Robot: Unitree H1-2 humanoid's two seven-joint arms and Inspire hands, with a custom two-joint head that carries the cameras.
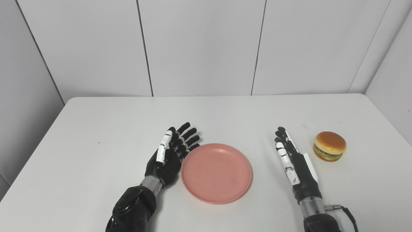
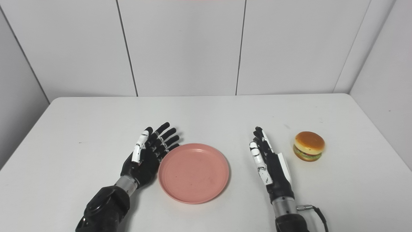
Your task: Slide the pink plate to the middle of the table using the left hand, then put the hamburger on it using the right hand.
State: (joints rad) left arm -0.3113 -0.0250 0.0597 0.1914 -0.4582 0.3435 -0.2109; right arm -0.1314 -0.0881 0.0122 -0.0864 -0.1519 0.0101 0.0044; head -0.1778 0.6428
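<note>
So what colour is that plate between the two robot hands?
Pink, a plain salmon shade, on the plate; the left eye view shows it best.

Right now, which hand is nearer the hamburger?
Right. The right hand lies open just left of the hamburger, a small gap of table between them. The left hand is open against the far side of the plate, farther away.

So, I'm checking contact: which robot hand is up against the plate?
The left robot hand: its fingers lie along the pink plate's left rim. The right robot hand stands apart, between plate and hamburger.
</note>
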